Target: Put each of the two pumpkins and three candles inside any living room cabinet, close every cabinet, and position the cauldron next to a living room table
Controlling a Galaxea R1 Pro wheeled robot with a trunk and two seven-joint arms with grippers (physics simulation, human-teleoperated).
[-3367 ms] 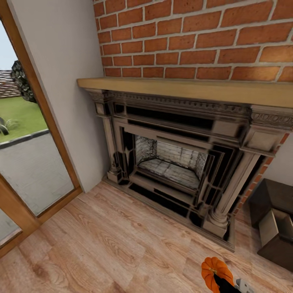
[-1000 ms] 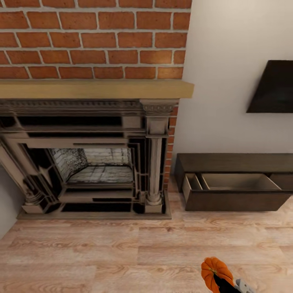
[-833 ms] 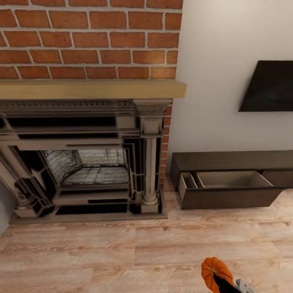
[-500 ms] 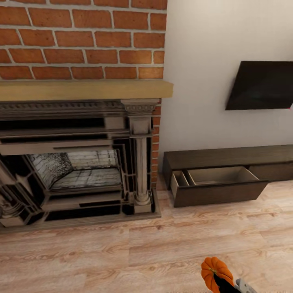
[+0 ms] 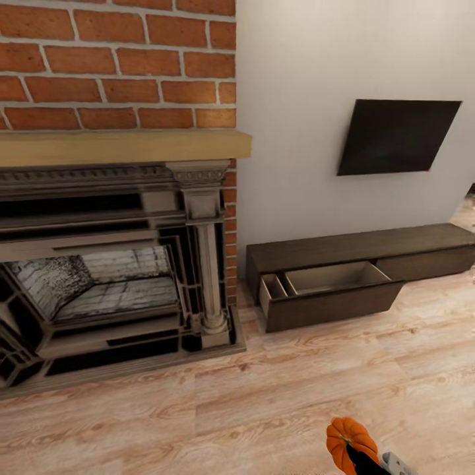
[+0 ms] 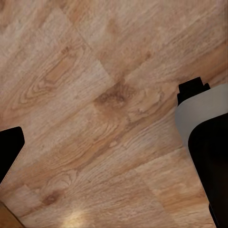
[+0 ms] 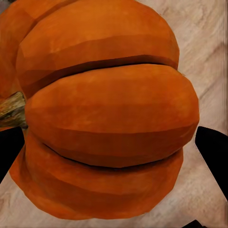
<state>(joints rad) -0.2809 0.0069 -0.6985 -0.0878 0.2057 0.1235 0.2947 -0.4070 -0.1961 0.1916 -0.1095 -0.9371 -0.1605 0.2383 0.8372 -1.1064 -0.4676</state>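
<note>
A bright orange ribbed pumpkin (image 5: 348, 441) sits at the bottom edge of the head view, with my right gripper (image 5: 367, 462) shut on it from below. In the right wrist view the pumpkin (image 7: 104, 114) bulges between the dark fingers of the right gripper (image 7: 111, 152), its brown stem to one side. The long low dark brown cabinet (image 5: 369, 245) stands against the white wall to the right of the fireplace, with one drawer (image 5: 330, 280) pulled out and its pale beige inside bare. My left gripper (image 6: 102, 123) is open over bare wooden floor.
A brick fireplace (image 5: 112, 264) with a wooden mantel (image 5: 125, 146) takes up the left. A dark flat screen (image 5: 396, 135) hangs on the wall above the cabinet. Light wood floor (image 5: 231, 396) stretches between me and the cabinet.
The camera has turned to the right: the fireplace slid left and the whole cabinet with its open drawer came into view. The pumpkin stays in my right gripper.
</note>
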